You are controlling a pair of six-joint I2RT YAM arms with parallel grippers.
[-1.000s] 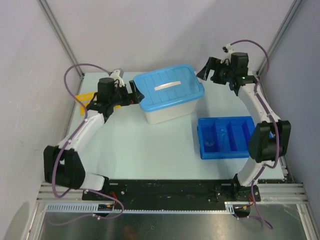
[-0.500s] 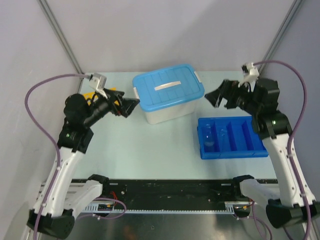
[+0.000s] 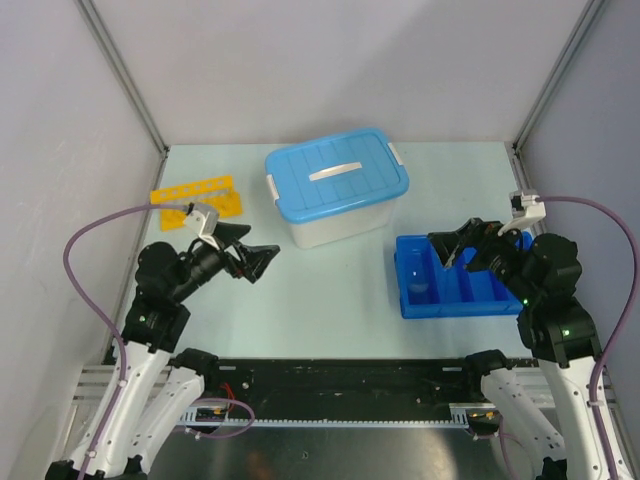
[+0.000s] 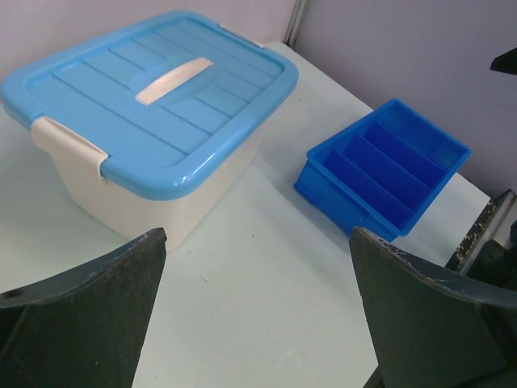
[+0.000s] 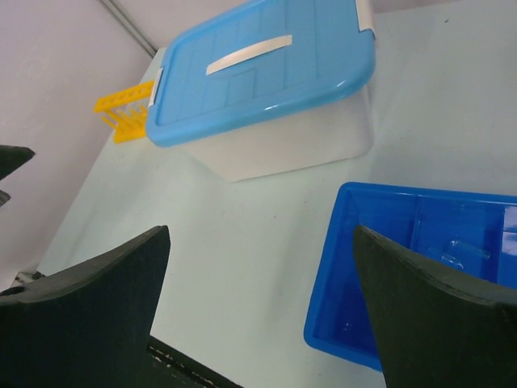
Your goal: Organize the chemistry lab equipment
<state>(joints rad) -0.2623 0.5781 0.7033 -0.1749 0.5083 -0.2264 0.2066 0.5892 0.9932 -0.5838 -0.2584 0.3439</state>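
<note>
The yellow holed tube rack [image 3: 195, 202] lies at the far left of the table, and it shows small in the right wrist view [image 5: 121, 113]. My left gripper [image 3: 257, 251] is open and empty, held above the table in front of the rack and left of the tub; its fingers [image 4: 81, 315] frame bare table. My right gripper [image 3: 448, 250] is open and empty over the left end of the blue divided tray [image 3: 500, 303]. A short clear tube [image 5: 460, 249] lies in a tray compartment. The brush, pale blue piece and amber piece are out of view.
The big white tub with its blue lid [image 3: 337, 185] stands shut at the back centre, and it shows in both wrist views [image 4: 145, 105] [image 5: 266, 89]. The blue tray [image 4: 388, 170] sits to its right front. Grey walls close the left, back and right sides.
Both arms have drawn back from the far side beside the tub toward the near edge. Both grippers stayed open and empty. Tub, tray and rack have not moved.
</note>
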